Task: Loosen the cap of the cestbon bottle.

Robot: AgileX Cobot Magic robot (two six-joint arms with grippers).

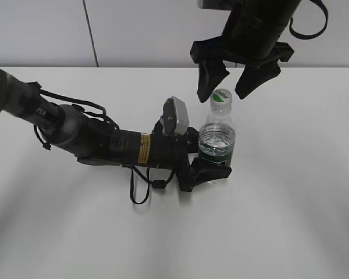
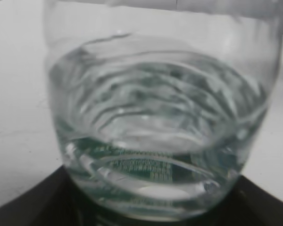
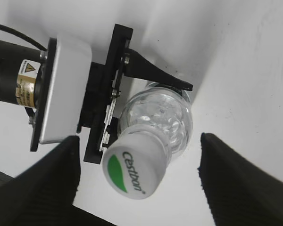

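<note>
The cestbon bottle [image 1: 216, 142] stands upright on the white table, clear and ribbed with a dark green label band. Its white cap [image 1: 221, 97] with a green leaf mark is on the neck. My left gripper [image 1: 208, 165] is shut on the bottle's lower body; the left wrist view shows the bottle [image 2: 155, 122] filling the frame between the jaws. My right gripper [image 1: 231, 87] hangs open just above the cap, fingers either side and clear of it. In the right wrist view the cap [image 3: 134, 169] sits between the open fingers [image 3: 139, 174], above the bottle [image 3: 158, 117].
The left arm [image 1: 93, 136] lies low across the table from the left, with a loose black cable [image 1: 141, 189] under it. The white table [image 1: 291, 203] meets a white wall [image 1: 134, 29] at the back.
</note>
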